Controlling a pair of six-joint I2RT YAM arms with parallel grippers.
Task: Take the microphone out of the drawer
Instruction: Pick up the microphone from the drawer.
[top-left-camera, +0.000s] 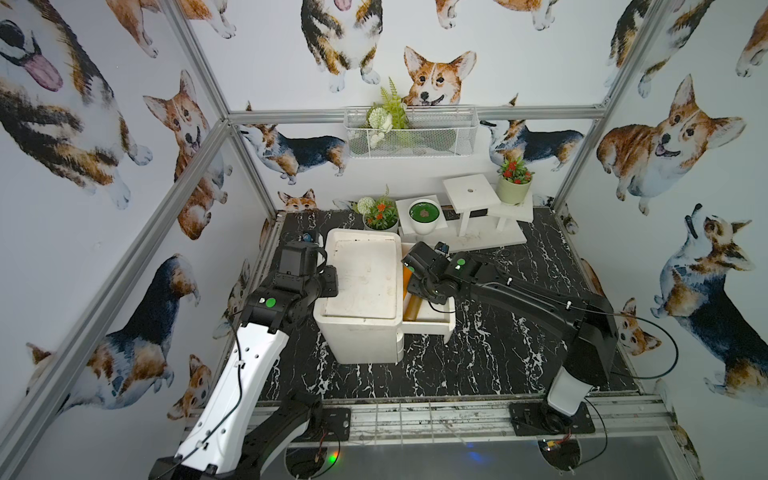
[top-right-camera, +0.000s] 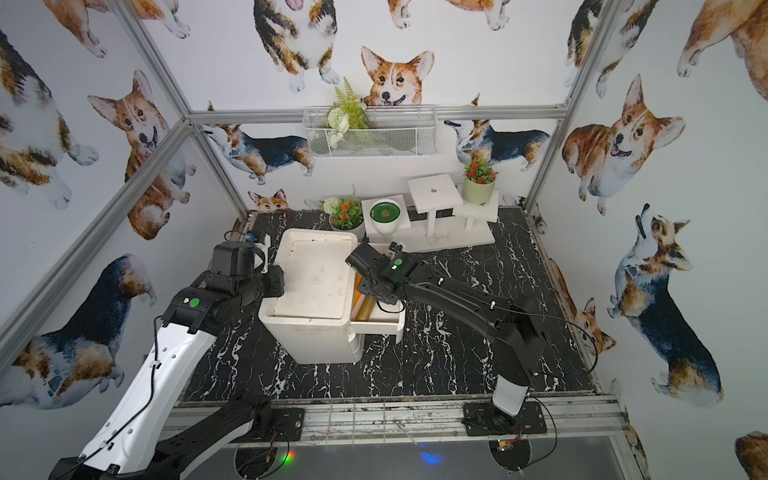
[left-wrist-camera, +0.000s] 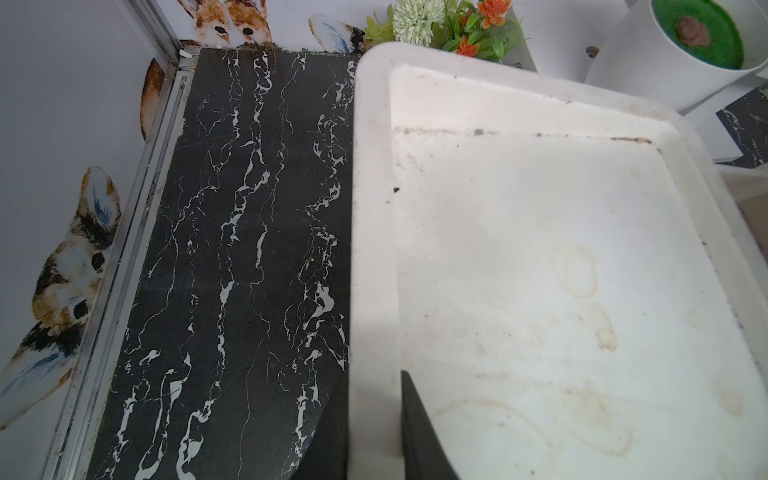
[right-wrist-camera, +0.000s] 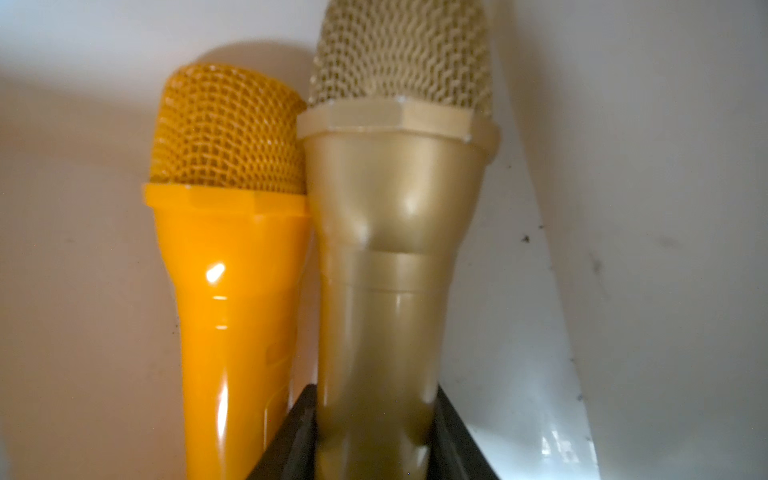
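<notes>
Pinching glossy gold mesh-headed microphone (right-wrist-camera: 390, 199), seemingly: right jaws; left jaws clamp white cabinet rim (left-wrist-camera: 374, 249).

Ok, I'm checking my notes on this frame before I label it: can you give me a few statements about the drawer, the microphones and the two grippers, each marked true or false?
1. An orange microphone and a gold microphone lie side by side in the open drawer. True.
2. The right gripper has its fingers around the orange microphone. False: they sit on either side of the gold microphone's handle.
3. The left gripper straddles the rim of the drawer unit. True.
4. A flower pot stands on top of the drawer unit. False: the flower pot stands behind it, not on it.
</notes>
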